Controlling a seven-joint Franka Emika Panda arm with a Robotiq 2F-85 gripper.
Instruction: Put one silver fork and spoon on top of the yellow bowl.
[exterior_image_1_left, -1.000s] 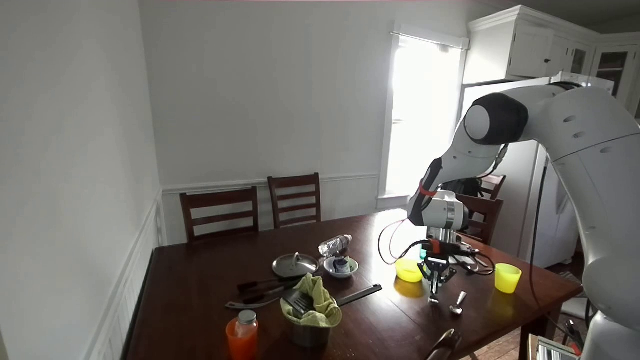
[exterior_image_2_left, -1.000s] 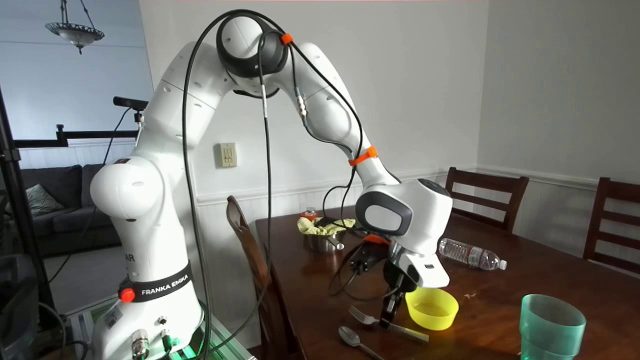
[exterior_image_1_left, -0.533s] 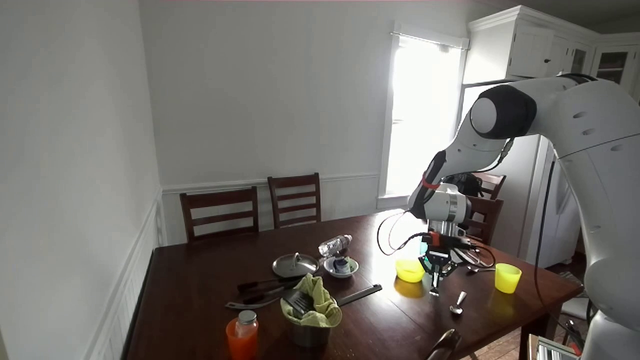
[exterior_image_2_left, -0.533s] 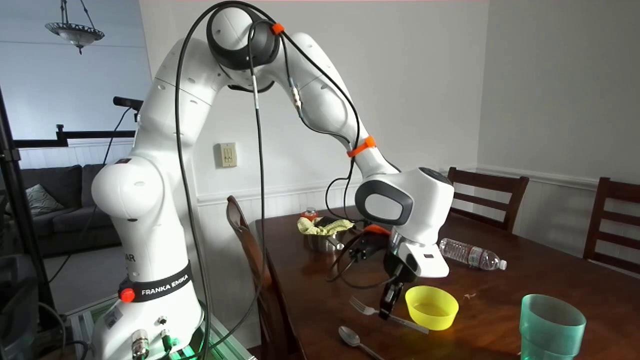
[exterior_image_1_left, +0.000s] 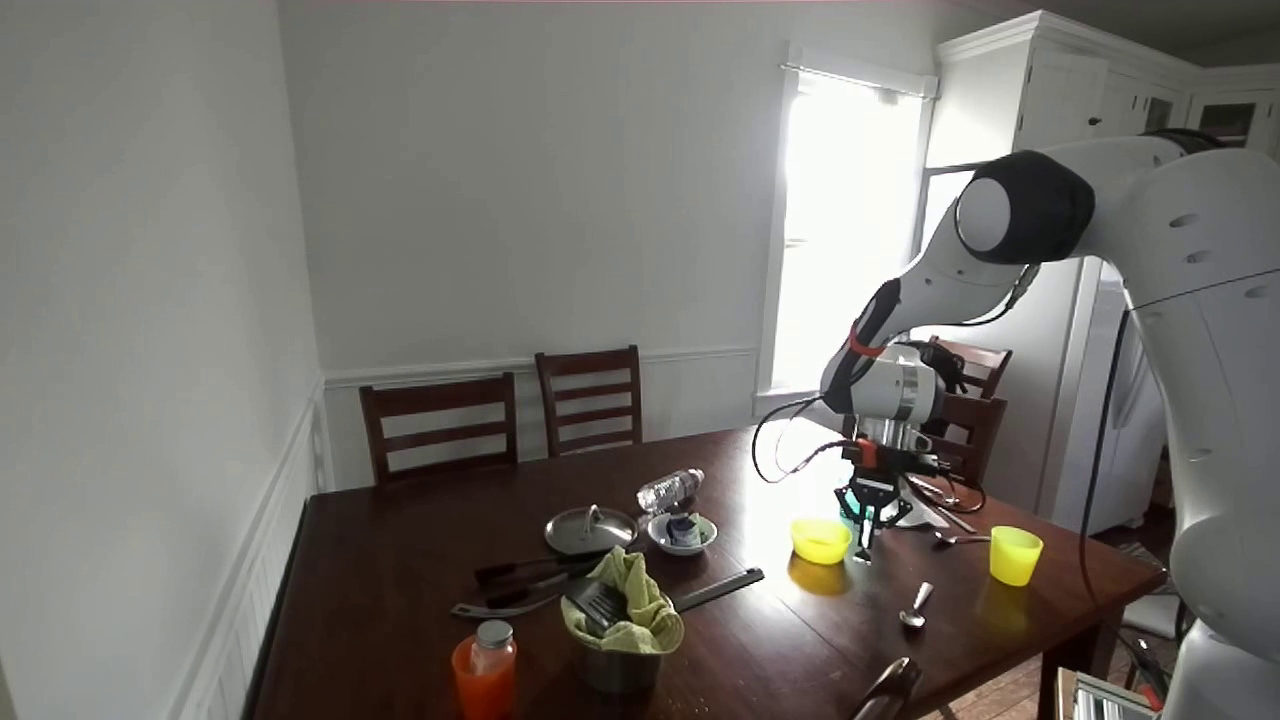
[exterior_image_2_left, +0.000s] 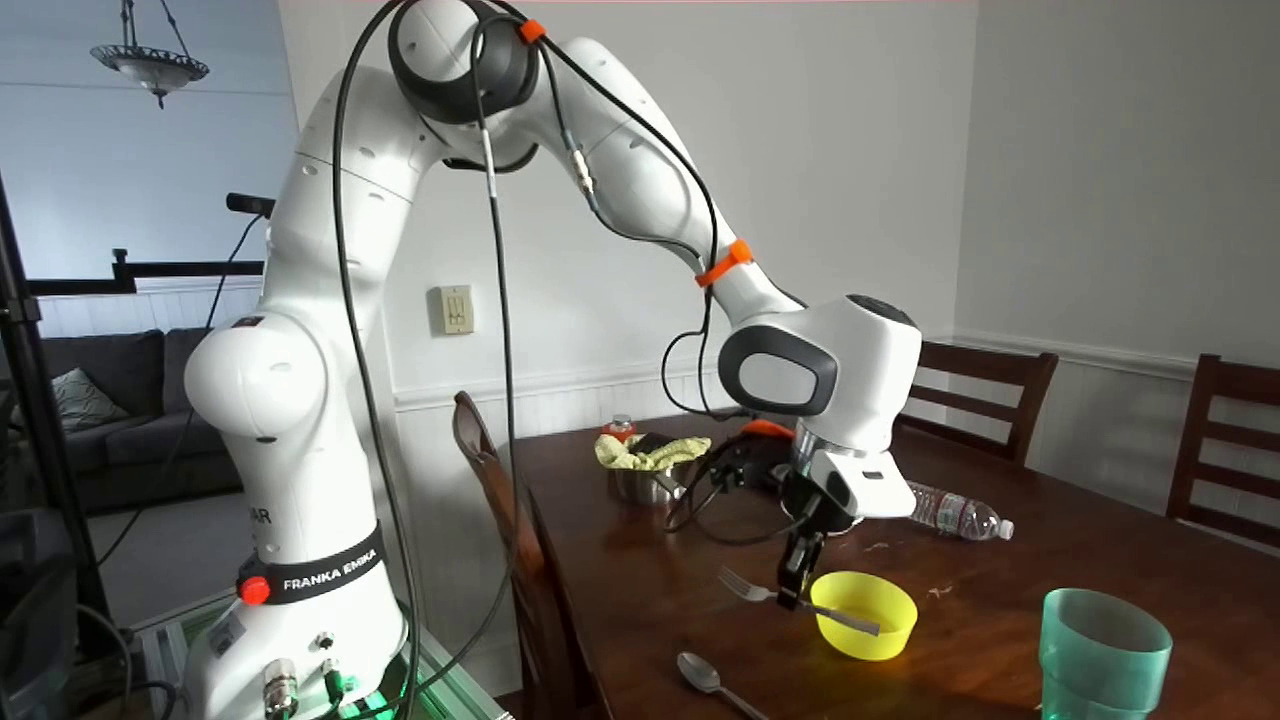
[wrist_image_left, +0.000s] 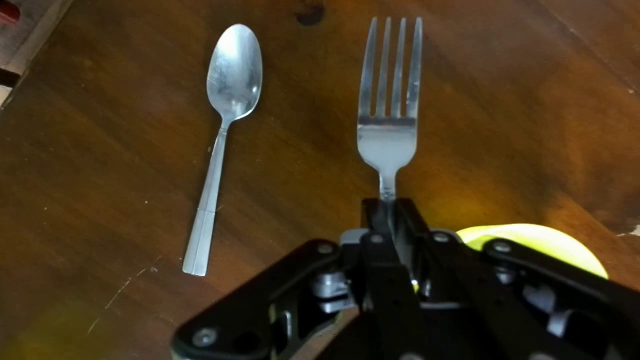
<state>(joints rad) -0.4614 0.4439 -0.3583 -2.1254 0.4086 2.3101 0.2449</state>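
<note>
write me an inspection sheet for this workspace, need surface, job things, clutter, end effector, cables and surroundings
Surface: brown table, bright glare patch
Job's things: fork gripped by its handle, not yet released; spoon and yellow bowl on the table
Clutter: yellow cup upright, bottle on its side, pot with cloth, teal cup
End effector: shut on the fork
Cables: black cables hang in loops; snags, nothing seen
Surroundings: chairs, bright window, sofa

Home dining area, wooden table (exterior_image_1_left: 420, 540), chairs (exterior_image_1_left: 440, 402), sofa (exterior_image_2_left: 150, 445), white cabinets (exterior_image_1_left: 1065, 90)
</note>
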